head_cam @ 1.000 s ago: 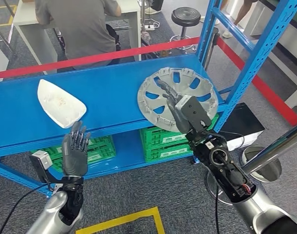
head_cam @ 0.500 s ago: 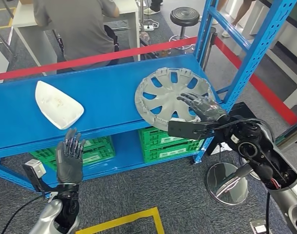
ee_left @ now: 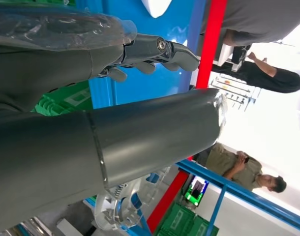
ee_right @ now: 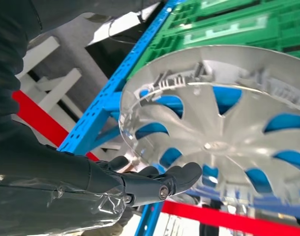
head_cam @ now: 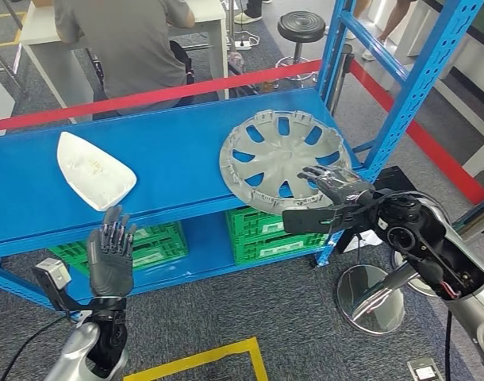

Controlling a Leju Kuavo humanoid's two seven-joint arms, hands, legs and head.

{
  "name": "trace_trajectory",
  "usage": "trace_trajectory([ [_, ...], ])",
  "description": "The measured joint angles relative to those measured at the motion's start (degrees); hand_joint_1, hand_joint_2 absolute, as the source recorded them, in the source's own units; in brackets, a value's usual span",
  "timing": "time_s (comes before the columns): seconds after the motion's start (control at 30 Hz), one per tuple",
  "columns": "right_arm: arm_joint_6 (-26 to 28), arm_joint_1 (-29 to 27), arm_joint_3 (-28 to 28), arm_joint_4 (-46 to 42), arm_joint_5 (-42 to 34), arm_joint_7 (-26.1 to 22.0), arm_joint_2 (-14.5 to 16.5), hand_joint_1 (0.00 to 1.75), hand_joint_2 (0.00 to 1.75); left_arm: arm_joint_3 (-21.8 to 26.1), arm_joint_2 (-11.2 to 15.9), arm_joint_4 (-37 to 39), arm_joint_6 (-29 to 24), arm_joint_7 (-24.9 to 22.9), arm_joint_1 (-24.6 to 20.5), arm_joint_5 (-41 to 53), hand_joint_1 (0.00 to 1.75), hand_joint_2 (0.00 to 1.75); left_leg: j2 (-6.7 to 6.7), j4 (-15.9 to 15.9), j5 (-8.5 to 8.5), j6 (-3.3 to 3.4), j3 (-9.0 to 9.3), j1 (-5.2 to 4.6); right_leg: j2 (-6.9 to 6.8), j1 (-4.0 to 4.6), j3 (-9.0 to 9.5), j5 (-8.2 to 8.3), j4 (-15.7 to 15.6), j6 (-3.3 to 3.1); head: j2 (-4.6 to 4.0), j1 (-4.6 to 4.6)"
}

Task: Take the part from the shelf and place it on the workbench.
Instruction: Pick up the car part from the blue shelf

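A silver hubcap [head_cam: 270,151] lies flat on the right end of the blue shelf [head_cam: 179,159], and a white curved part [head_cam: 93,171] lies at its left end. My right hand [head_cam: 332,186] reaches in from the right, its fingers stretched out flat over the hubcap's front right rim and holding nothing. In the right wrist view the dark fingers [ee_right: 156,184] lie straight beside the hubcap [ee_right: 230,123]. My left hand [head_cam: 111,254] is raised in front of the shelf's front edge, below the white part, fingers apart and empty. The left wrist view shows its fingers [ee_left: 160,49] straight.
Green crates [head_cam: 263,226] stand on the lower shelf. A blue upright [head_cam: 407,87] rises just right of the hubcap. Red barrier tape [head_cam: 167,94] runs behind the shelf, with a seated person [head_cam: 125,40] beyond it. A round shiny base [head_cam: 368,298] stands on the floor.
My right hand has turned flat and drawn back from the hubcap's middle to its front right rim. My left hand has sunk a little. The camera shifted slightly.
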State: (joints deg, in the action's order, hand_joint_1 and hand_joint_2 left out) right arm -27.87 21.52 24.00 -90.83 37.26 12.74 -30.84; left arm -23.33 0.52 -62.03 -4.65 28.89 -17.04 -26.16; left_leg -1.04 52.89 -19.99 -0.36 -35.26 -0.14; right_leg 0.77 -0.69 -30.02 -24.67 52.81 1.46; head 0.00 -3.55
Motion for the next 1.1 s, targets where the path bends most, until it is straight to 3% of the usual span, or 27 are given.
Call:
trace_trajectory([
  [0.77,11.8,6.2,7.3,28.2,7.2,-15.6,0.1,0.0,1.75,0.2,-1.2,0.6,1.2,0.7,-2.1,0.3,0.0,0.0,-0.05,0.0,0.0,0.01,0.01,0.0,-0.02,0.0,0.02,-0.01,0.0,0.02,0.0,0.06],
  [1.1,13.0,10.1,8.6,38.3,6.7,-21.9,0.8,0.0,1.75,0.2,-1.5,1.7,1.7,1.3,-3.3,-0.1,0.0,0.0,-0.03,0.0,0.0,0.01,0.15,0.0,0.01,0.01,0.14,-0.01,0.0,0.02,0.0,0.06],
])
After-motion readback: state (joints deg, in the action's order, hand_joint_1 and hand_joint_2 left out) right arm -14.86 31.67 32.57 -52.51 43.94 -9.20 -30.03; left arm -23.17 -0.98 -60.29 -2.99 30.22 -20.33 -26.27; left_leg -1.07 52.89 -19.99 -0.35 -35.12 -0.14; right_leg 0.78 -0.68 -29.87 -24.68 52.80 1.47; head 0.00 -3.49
